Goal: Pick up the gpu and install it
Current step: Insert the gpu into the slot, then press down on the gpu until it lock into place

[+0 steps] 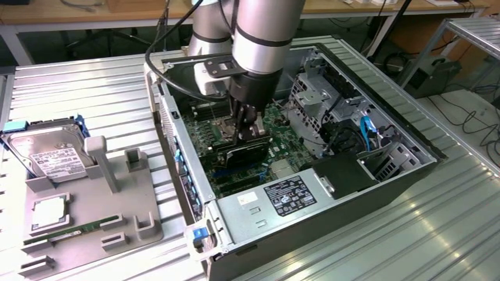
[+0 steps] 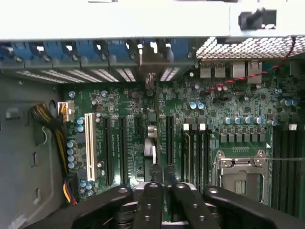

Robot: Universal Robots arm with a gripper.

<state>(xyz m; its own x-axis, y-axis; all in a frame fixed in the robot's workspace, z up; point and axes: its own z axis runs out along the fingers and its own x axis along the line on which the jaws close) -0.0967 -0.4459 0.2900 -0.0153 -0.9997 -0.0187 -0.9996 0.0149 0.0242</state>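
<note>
**GPU on edge over the motherboard**

At the exterior view's left, a grey holder tray (image 1: 86,234) carries a hard drive (image 1: 51,155) and a RAM stick (image 1: 74,229). In the middle, inside the open computer case (image 1: 406,175), the gripper (image 1: 248,136) is closing at the top edge of the gpu (image 1: 243,153), which stands upright on edge just above the motherboard (image 1: 277,126). In the wrist view the gpu (image 2: 152,129) lines up between the expansion slots (image 2: 121,150), its bracket toward the rear slot openings (image 2: 95,74).

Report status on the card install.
Gripper closing at the gpu's top edge, inside the computer case. It stands on edge above the motherboard slots; seated or not, cannot tell. No obstruction seen near it.
</note>
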